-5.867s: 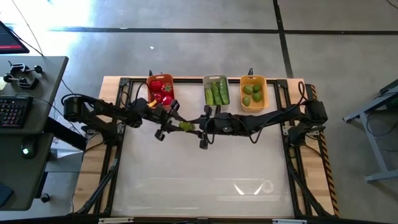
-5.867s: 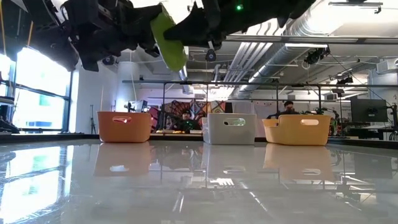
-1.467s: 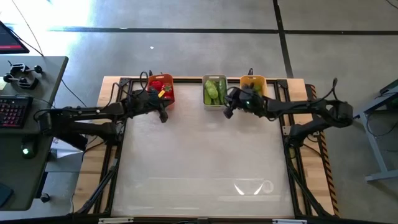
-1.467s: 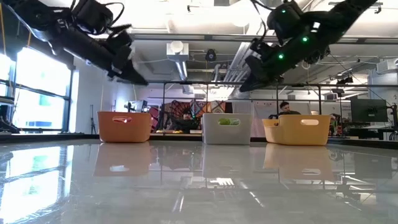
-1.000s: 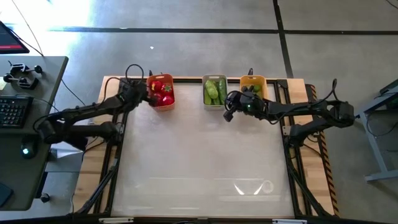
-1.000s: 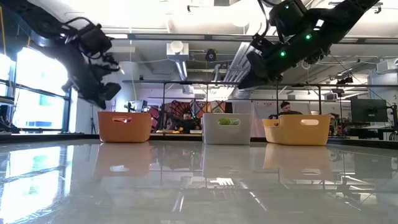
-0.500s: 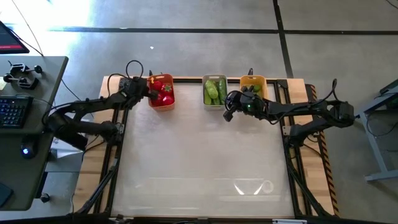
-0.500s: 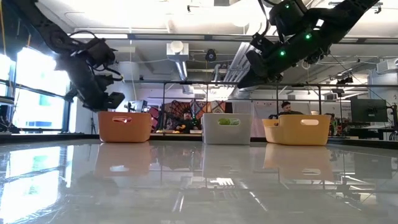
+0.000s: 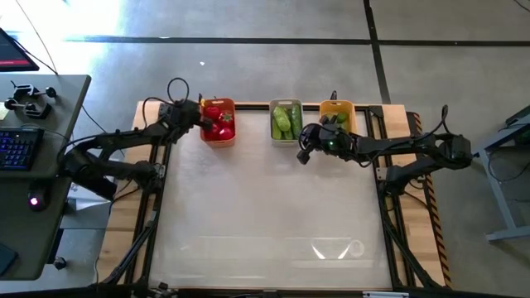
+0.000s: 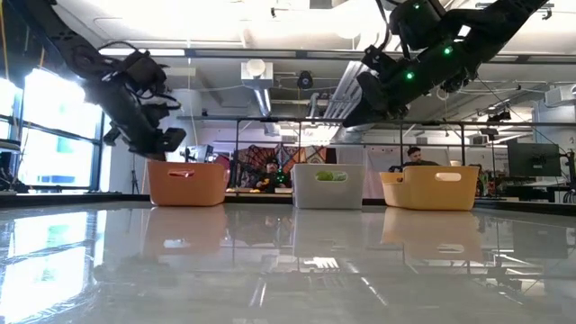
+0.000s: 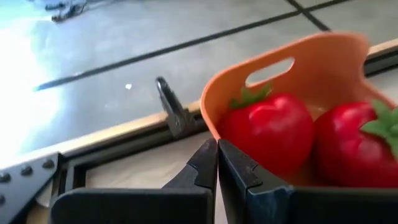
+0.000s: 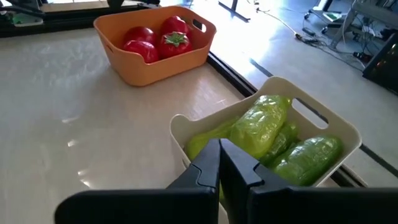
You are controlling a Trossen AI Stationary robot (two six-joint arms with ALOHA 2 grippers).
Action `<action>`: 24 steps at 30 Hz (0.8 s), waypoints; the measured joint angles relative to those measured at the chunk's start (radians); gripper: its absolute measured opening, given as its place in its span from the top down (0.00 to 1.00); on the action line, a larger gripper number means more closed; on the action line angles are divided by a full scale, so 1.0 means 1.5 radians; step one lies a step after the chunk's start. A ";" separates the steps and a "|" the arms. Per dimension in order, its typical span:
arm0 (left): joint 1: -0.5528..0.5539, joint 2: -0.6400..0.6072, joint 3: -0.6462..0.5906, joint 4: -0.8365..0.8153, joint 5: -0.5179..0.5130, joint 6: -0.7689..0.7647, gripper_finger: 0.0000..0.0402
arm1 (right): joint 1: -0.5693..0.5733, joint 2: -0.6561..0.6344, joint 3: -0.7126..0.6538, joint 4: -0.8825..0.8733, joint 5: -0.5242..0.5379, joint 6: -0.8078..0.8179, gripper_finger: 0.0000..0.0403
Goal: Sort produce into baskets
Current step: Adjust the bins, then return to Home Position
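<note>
We find all the produce already inside the three baskets, which stand in a row along the top edge of the table (image 9: 265,207) in the high view: the tomatoes (image 9: 217,120) fill the orange-red basket (image 9: 217,141) at upper left of centre, the cucumbers (image 9: 286,121) lie in the pale grey basket (image 9: 286,141) in the middle, and the limes (image 9: 338,118) sit in the yellow-orange basket (image 9: 337,104) to its right. We see no loose piece on the bare tabletop below them in either the high or the low view. The left gripper (image 11: 217,163) hangs just beside the left wall of the orange-red basket, its fingers pressed together on nothing, with two tomatoes close ahead of it in its wrist view. The right gripper (image 12: 219,163) hovers at the near edge of the pale grey basket, between it and the yellow-orange one, fingers likewise pressed together and empty above the cucumbers. We judge that the sorting itself looks finished and the step in hand is pulling clear of the baskets. The next move, as we read it, calls for each arm to lift up and away without nudging a basket wall, then draw toward its own side of the table.
</note>
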 joint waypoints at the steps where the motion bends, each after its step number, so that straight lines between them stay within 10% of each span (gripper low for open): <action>1: 0.000 -0.008 0.000 0.000 0.002 0.006 1.00 | 0.000 0.000 0.000 0.001 0.000 -0.002 1.00; 24: -0.208 -0.238 -0.161 0.280 0.360 0.087 1.00 | 0.062 0.000 -0.161 0.282 -0.088 -0.100 1.00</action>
